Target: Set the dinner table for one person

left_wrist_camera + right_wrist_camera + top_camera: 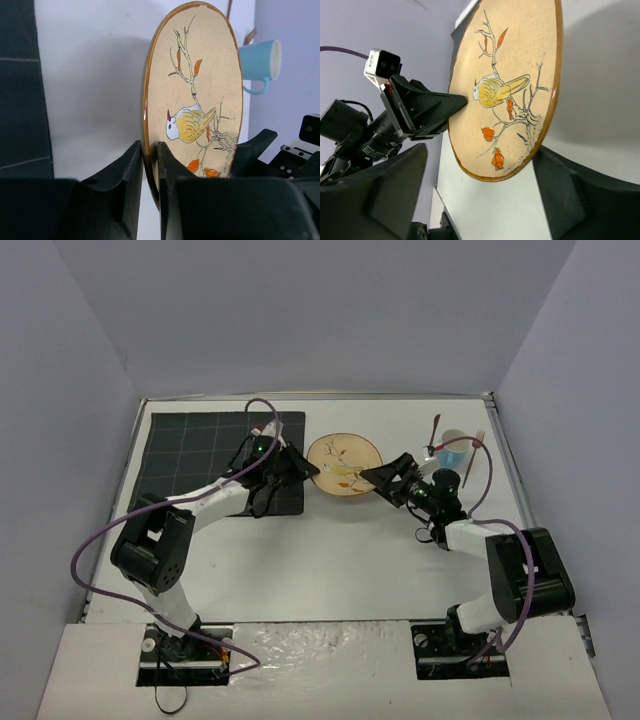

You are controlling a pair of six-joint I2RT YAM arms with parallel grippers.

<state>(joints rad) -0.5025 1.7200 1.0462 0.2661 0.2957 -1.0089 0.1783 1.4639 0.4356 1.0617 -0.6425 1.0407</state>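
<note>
My left jaws are clamped on the left rim of a tan plate (200,100) painted with a bird, one finger on each face. My right jaws stand wide apart around the plate's opposite rim, not pinching it. The plate hangs over the white bench (330,560), between a dark grid placemat (190,455) and a blue cup (453,452).

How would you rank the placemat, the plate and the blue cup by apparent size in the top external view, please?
Largest: dark placemat.
Next: bird plate.
Smallest: blue cup.
</note>
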